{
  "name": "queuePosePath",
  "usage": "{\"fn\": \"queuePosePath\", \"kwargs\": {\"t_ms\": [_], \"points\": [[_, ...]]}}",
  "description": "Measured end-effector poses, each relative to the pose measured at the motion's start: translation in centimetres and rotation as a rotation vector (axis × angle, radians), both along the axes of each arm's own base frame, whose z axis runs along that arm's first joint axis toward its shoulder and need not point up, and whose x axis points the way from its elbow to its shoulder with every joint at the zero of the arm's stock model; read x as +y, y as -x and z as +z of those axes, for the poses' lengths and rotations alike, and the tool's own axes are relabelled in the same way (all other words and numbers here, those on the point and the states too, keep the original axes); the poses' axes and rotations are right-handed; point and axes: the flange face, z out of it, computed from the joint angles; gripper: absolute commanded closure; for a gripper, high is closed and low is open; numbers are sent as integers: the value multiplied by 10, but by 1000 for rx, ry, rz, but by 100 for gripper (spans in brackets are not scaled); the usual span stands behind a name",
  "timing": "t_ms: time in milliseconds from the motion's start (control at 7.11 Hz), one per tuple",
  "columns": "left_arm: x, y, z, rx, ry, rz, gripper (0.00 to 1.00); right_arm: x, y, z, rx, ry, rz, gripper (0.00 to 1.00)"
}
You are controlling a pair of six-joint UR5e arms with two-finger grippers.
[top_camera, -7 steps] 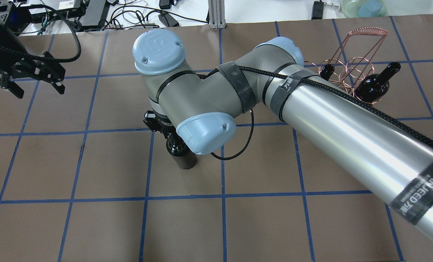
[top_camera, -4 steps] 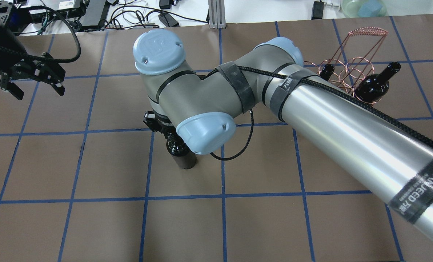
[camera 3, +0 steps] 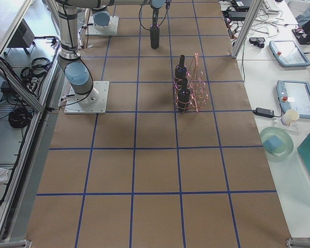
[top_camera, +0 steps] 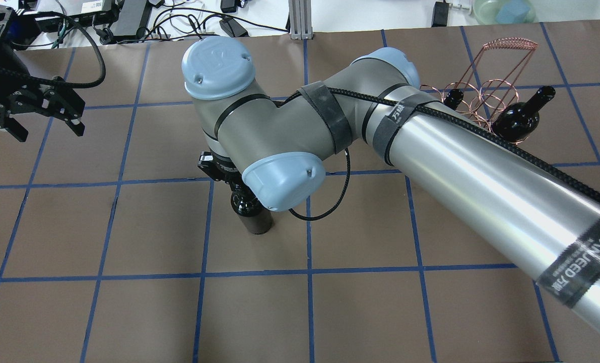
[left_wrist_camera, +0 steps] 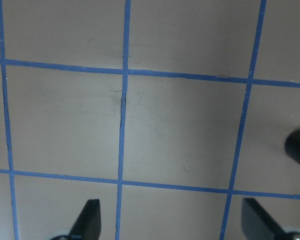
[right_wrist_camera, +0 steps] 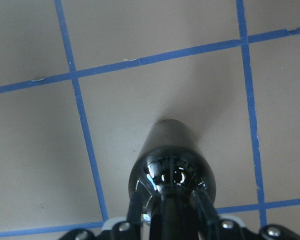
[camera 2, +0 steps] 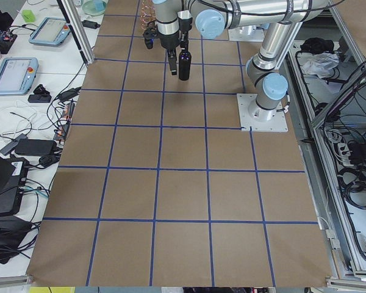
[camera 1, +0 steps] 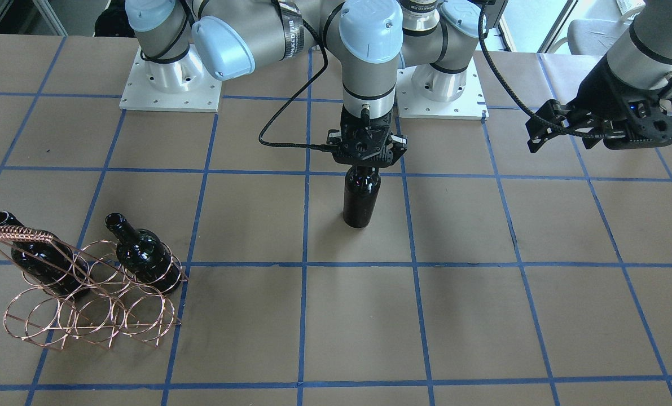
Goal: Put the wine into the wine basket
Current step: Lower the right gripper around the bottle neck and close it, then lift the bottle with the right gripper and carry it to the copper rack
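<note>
The wine (camera 1: 361,197) is a near-black bottle standing upright near the table's middle; it also shows in the overhead view (top_camera: 252,217) and the right wrist view (right_wrist_camera: 172,165). My right gripper (camera 1: 365,163) is closing on its neck from above (right_wrist_camera: 172,220). Its base rests on the table. The wine basket (camera 1: 87,304), a copper wire rack, stands on my right side (top_camera: 501,50) and holds two like bottles (camera 1: 39,259) (camera 1: 144,256). My left gripper (top_camera: 45,131) is open and empty, hovering over bare table on my left (left_wrist_camera: 172,225).
The table (camera 1: 482,310) is covered in brown paper with a blue tape grid. Cables and power supplies (top_camera: 128,20) lie beyond its far edge. My right arm's long silver link (top_camera: 481,186) crosses above the table between the upright bottle and the basket.
My left gripper has drifted a little to the left. My right wrist has shifted very slightly with the gripper closing on the bottle; the basket has not moved.
</note>
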Motion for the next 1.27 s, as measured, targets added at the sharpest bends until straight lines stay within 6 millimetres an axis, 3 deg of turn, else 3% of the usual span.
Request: {"fn": "queuePosePath", "kwargs": {"t_ms": [422,1266], "points": [[1,-7,0,4,-2,-8,0,2,-3,-4,-5,-24,-1,63],[2,-7,-4,9,-14,-30,0,3,-3,0,-16,-68,-4,96]]}}
